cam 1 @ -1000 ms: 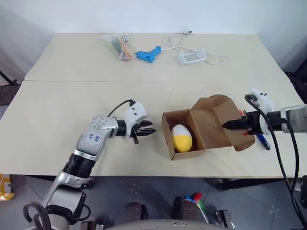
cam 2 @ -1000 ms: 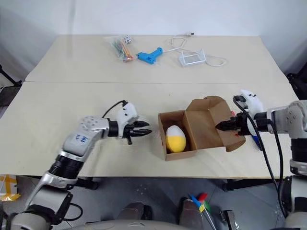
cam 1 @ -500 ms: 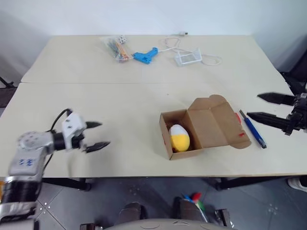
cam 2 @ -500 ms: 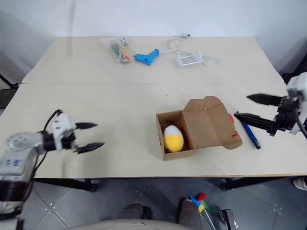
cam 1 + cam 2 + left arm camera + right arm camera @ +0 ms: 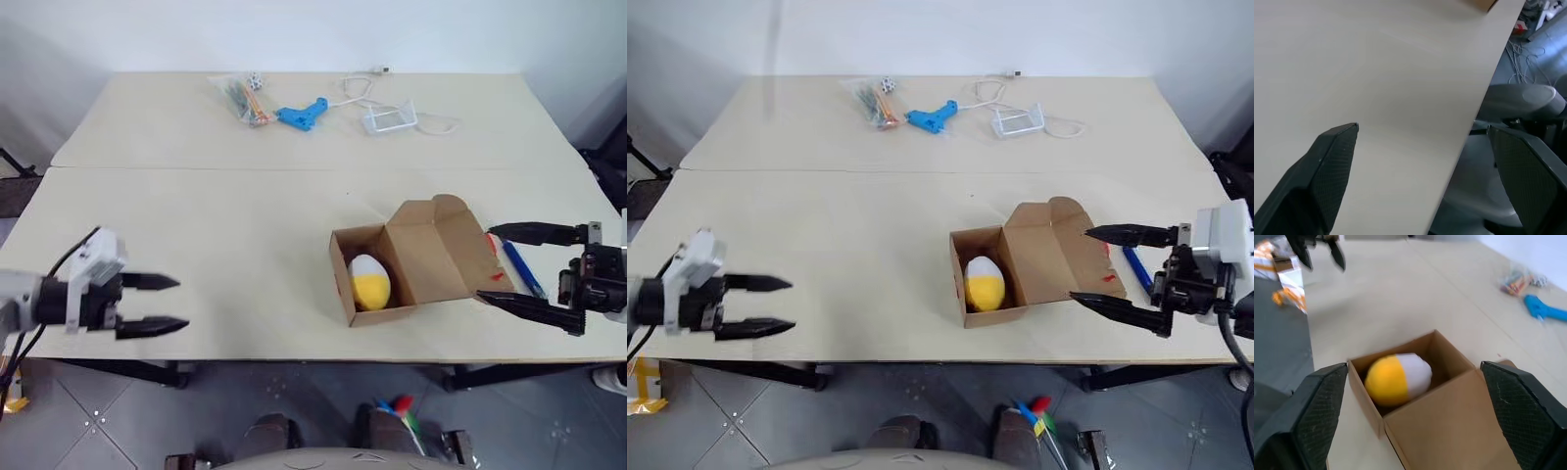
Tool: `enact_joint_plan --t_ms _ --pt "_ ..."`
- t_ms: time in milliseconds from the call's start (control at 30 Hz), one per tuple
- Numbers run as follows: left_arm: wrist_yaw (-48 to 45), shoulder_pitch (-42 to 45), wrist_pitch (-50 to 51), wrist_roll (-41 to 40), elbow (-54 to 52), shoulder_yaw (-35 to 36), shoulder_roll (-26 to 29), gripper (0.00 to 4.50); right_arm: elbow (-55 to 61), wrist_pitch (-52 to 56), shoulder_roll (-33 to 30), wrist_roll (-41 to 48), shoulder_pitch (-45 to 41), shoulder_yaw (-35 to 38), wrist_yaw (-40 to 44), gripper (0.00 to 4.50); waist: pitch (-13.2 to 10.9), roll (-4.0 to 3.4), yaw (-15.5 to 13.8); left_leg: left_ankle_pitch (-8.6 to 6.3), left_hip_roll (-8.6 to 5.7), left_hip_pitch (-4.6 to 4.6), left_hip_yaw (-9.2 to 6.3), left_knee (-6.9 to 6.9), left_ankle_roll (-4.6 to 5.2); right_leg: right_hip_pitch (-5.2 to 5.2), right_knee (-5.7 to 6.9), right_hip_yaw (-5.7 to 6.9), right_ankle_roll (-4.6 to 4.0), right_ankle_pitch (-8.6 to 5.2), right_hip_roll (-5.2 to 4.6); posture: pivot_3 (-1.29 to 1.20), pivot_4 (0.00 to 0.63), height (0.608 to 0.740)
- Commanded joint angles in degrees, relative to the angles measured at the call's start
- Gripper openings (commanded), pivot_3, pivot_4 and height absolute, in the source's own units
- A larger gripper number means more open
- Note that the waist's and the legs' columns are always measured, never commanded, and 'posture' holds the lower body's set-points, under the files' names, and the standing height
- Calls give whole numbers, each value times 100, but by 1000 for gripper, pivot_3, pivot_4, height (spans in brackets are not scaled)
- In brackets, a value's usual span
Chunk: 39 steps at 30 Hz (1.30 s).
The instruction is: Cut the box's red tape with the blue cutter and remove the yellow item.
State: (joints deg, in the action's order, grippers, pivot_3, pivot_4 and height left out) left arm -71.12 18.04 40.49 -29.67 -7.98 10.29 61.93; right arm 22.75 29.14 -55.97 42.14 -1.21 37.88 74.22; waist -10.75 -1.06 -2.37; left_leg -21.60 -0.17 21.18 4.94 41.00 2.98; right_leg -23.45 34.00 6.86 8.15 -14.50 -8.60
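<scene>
Both my left gripper [image 5: 157,305] and right gripper [image 5: 514,267] gape empty; the right gripper partly hides the blue cutter [image 5: 520,266].

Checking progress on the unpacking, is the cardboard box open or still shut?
Open. The box has its lid flap folded back toward the right gripper, and the yellow item lies exposed inside.

Box [image 5: 1420,406] open, yellow item [image 5: 1396,378] inside.

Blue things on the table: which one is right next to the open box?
The blue cutter, the slim dark stick beside the box's open flap. The light-blue gun-shaped tool lies far off at the back.
</scene>
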Motion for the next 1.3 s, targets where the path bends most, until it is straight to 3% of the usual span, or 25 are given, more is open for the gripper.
enact_joint_plan --t_ms 33,133,300,533,867,967,1300 --pt "340 2027 570 520 -62 -1511 -690 4460 39 74 -234 13 269 906 29 4500 2 10 -101 4 -4 7 8 3 7 0 -6 -1 1 1 4 0 150 740" --pt "535 3752 942 581 555 -2341 -2146 4460 197 205 -176 34 786 1325 64 4500 13 49 -164 3 -22 5 37 8 22 4 -4 -7 19 11 6 0 150 740" --pt "440 5112 1050 1289 1359 -3794 -3373 4460 515 286 -28 140 1103 1452 -269 4500 9 65 18 -10 -29 0 56 -9 31 -2 -31 4 27 14 15 0 150 740" --pt "146 5783 84 2349 2552 -5002 -4238 4460 1127 387 314 476 1308 1422 -829 4500 5 62 83 -9 -11 3 56 1 23 -7 -31 0 14 8 25 0 150 740" --pt "47 5723 -801 3332 3493 -5440 -4910 4460 1515 375 466 773 1515 1462 -1295 4500 2 66 28 -10 -2 18 48 14 40 -10 -37 -7 16 9 1 0 150 740" --pt "30 5654 -968 3473 3581 -5382 -4934 3873 1549 336 482 796 1560 1430 -1379 4500 3 65 13 -10 -1 18 47 16 40 -10 -36 -6 16 8 2 0 150 740" --pt "111 5588 -1636 3710 3934 -5031 -5020 905 1374 102 461 658 1444 1103 -1452 4500 3 66 -44 -12 -2 18 48 27 47 -9 -32 -10 16 9 -3 0 150 740"
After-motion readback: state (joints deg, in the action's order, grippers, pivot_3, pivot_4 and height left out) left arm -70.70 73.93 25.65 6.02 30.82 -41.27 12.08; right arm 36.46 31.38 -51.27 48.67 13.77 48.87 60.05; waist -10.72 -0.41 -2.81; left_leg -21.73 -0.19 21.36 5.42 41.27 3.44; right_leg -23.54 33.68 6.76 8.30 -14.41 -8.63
